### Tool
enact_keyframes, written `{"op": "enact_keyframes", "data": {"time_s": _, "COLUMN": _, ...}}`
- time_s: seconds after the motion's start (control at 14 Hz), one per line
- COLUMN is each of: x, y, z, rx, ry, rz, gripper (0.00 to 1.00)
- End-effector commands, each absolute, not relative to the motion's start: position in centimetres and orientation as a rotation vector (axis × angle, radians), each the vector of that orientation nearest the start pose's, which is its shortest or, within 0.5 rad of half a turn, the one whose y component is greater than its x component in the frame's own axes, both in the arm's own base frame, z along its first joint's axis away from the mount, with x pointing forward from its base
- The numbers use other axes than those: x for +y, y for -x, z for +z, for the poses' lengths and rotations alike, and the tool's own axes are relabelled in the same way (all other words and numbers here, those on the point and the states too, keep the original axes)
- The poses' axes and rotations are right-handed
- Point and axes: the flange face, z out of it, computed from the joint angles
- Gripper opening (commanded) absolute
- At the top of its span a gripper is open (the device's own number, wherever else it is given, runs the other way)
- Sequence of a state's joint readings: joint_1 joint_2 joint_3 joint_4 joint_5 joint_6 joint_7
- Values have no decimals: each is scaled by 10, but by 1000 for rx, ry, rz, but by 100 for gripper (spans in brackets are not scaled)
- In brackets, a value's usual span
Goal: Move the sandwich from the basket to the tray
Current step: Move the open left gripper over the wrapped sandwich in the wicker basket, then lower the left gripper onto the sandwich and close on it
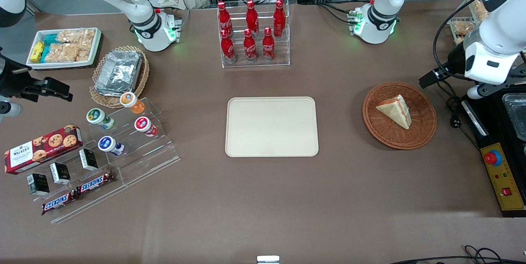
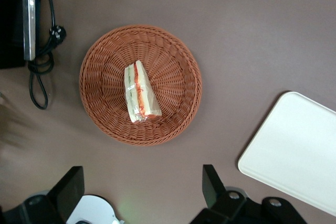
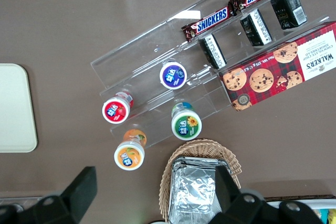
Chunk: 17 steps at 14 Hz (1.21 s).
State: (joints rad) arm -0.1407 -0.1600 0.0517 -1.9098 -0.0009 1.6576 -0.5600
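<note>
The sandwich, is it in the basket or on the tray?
In the basket: the sandwich lies there; open end effector above.

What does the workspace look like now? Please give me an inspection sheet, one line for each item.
Surface: brown table, no spills seen.
Job's things: sandwich lies in the basket; tray holds nothing.
Clutter: cola bottles, foil container, yoghurt cups, biscuit box, Snickers bars, snack packets.
Grippers: left gripper open, above the table beside the basket, holding nothing.
Cables: black cable near the basket.
Surroundings: emergency stop box at the working arm's end.
</note>
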Motion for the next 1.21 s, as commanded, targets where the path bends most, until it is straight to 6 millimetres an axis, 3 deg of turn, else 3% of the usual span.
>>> {"op": "enact_keyframes", "data": {"time_s": 0.0, "x": -35, "y": -464, "z": 541, "rx": -853, "ry": 3014, "rz": 80, "gripper": 100}}
{"op": "enact_keyframes", "data": {"time_s": 0.21, "x": -28, "y": -454, "z": 514, "rx": -880, "ry": 2999, "rz": 84, "gripper": 100}}
{"op": "enact_keyframes", "data": {"time_s": 0.5, "x": -19, "y": -458, "z": 479, "rx": -960, "ry": 2969, "rz": 91, "gripper": 100}}
{"op": "enact_keyframes", "data": {"time_s": 0.71, "x": -19, "y": -462, "z": 440, "rx": -1042, "ry": 2939, "rz": 87, "gripper": 100}}
{"op": "enact_keyframes", "data": {"time_s": 0.93, "x": -21, "y": -477, "z": 389, "rx": -1105, "ry": 2861, "rz": 139, "gripper": 100}}
{"op": "enact_keyframes", "data": {"time_s": 1.14, "x": -21, "y": -472, "z": 351, "rx": -1144, "ry": 2824, "rz": 118, "gripper": 100}}
